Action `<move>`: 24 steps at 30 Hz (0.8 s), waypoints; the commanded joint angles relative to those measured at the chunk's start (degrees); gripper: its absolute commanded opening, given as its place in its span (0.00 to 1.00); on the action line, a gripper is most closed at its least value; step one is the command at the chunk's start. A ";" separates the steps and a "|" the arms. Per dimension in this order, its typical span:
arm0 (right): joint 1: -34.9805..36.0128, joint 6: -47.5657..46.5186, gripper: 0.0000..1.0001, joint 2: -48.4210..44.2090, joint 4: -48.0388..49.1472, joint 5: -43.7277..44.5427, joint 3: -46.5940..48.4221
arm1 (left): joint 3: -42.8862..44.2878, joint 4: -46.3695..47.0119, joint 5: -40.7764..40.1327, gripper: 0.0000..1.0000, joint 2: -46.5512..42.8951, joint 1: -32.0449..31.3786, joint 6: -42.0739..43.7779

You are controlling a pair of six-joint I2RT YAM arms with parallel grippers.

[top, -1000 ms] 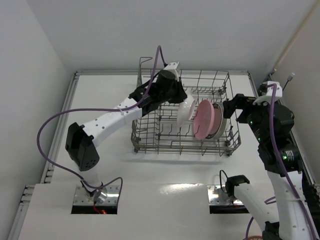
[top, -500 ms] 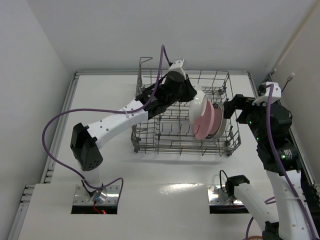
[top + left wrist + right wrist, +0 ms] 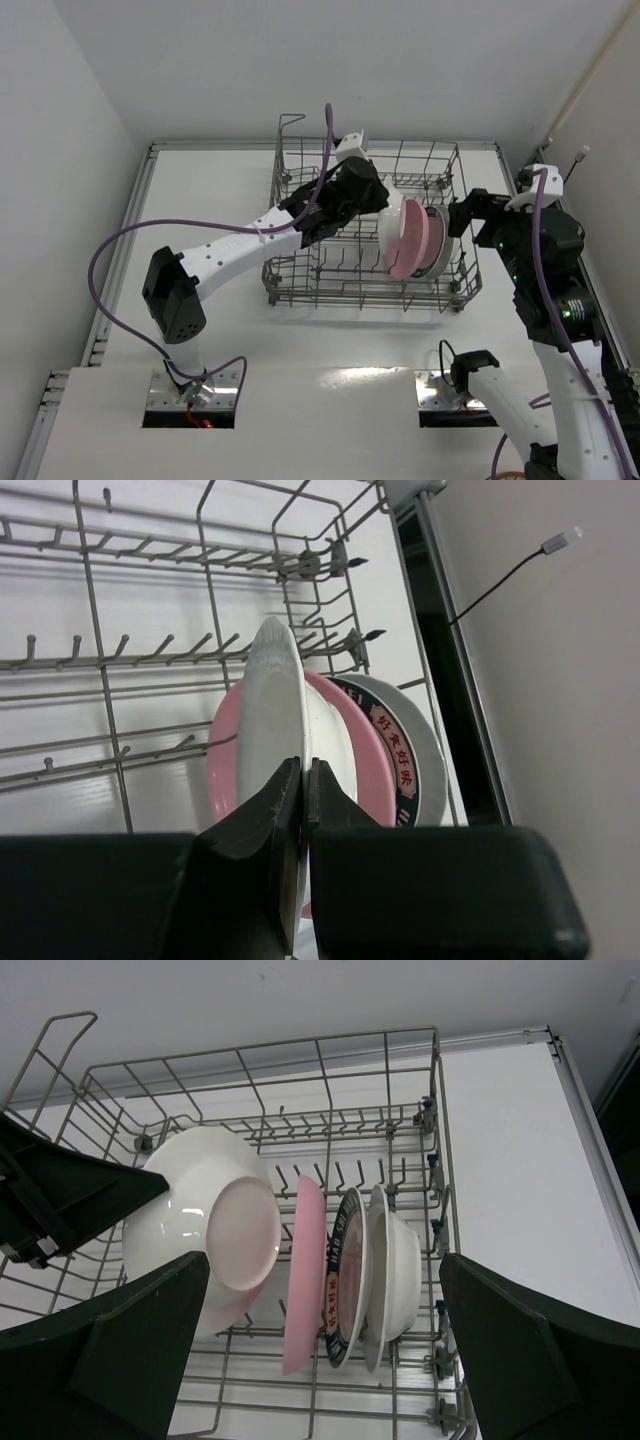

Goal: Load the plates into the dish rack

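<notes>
Three plates [image 3: 345, 1280] stand on edge at the right end of the dish rack [image 3: 330, 290]. My left gripper [image 3: 303, 780] is pinched on the rim of the fourth, a white plate [image 3: 275, 690], just beside the pink plate [image 3: 370, 765]. It looks stiff, glazed, probably slippery and chippable, so I'd grip the rim firmly and set it down gently; my right gripper [image 3: 325, 1350] hangs spread apart, empty.

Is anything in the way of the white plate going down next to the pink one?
Nothing that I can see. The left claw holds the white plate inside the dish rack, right beside the pink plate.
</notes>
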 commanded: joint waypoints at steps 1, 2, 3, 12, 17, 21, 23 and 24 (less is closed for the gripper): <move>-0.36 -0.46 1.00 -0.32 2.03 1.13 -0.20 | 0.07 6.93 -2.42 0.00 -2.13 -0.69 -3.61; -0.36 -0.46 1.00 -0.32 2.03 1.13 -0.20 | -0.54 6.93 -2.42 0.00 -2.13 -0.69 -3.62; -0.36 -0.46 1.00 -0.32 2.03 1.13 -0.20 | -1.15 6.93 -2.42 0.00 -2.13 -0.69 -3.62; -0.36 -0.46 1.00 -0.32 1.50 1.66 0.33 | -1.68 6.32 0.03 0.08 -0.37 -0.69 -3.62; -0.36 -0.46 1.00 0.21 0.97 2.27 0.85 | -1.69 6.32 0.56 0.20 0.68 -0.69 -2.92; -0.36 -0.46 1.00 0.21 0.97 2.27 0.85 | -1.69 6.32 0.56 0.41 0.68 -0.69 -1.61; -0.36 -0.98 1.00 0.21 0.28 2.27 1.46 | -1.17 6.85 1.09 0.51 0.07 -0.69 -0.99; -0.36 -0.98 1.00 0.21 -0.25 2.27 1.99 | -1.16 6.85 0.57 0.56 -0.63 -0.69 -0.29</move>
